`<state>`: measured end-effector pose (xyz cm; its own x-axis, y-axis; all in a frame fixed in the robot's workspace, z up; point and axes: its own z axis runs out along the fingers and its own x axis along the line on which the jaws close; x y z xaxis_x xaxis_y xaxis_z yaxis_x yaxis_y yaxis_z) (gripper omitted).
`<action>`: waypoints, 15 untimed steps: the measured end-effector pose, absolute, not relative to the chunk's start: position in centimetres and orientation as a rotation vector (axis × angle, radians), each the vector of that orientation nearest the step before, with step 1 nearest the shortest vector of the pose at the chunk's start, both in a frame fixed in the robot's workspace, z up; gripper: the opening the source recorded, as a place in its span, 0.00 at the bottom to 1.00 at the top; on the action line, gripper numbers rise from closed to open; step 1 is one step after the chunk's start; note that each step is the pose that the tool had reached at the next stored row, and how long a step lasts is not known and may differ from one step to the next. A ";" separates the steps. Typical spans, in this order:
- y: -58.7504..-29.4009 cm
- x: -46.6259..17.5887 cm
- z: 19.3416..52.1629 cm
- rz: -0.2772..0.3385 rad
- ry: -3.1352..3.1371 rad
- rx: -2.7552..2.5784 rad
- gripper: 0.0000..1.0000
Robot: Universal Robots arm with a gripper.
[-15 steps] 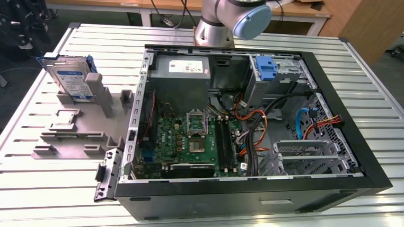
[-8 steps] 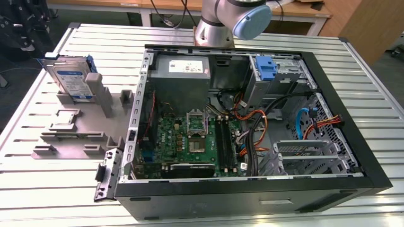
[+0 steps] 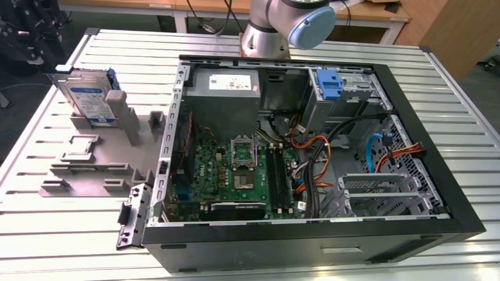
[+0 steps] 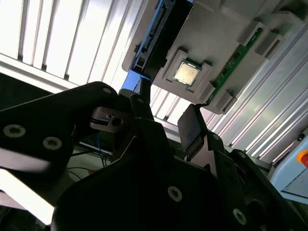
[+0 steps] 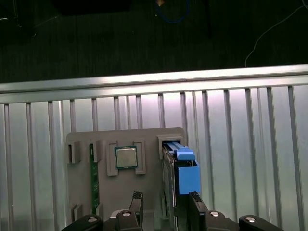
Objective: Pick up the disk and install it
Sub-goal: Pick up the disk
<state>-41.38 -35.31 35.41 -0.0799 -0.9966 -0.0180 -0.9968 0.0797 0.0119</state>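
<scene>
The claw (image 5: 165, 198) is shown open, its fingertips (image 5: 137, 196) spread apart and nothing held between them. Beyond it, the disk (image 5: 186, 175) is stood on edge in a slot of the grey holder (image 5: 151, 144), beside a square processor chip (image 5: 126, 157). The holder is set on the slatted counter (image 5: 240, 144), at the exterior view's left of the opened computer case (image 3: 297, 237).

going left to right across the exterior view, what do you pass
disk → circuit board → blue bracket → metal cage
</scene>
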 end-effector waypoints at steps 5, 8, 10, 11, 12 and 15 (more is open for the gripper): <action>-35.3 -41.4 35.3 0.033 2.304 -2.127 0.50; -35.3 -41.4 35.3 0.033 2.304 -2.127 0.50; -35.3 -41.4 35.2 0.033 2.304 -2.127 0.50; -35.3 -41.4 35.2 0.033 2.304 -2.127 0.50; -35.3 -41.4 35.1 0.034 2.304 -2.127 0.50; -35.3 -41.4 35.0 0.034 2.304 -2.127 0.50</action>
<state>-41.42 -35.30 34.97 -0.0799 -0.9966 -0.0193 -0.9968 0.0796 0.0117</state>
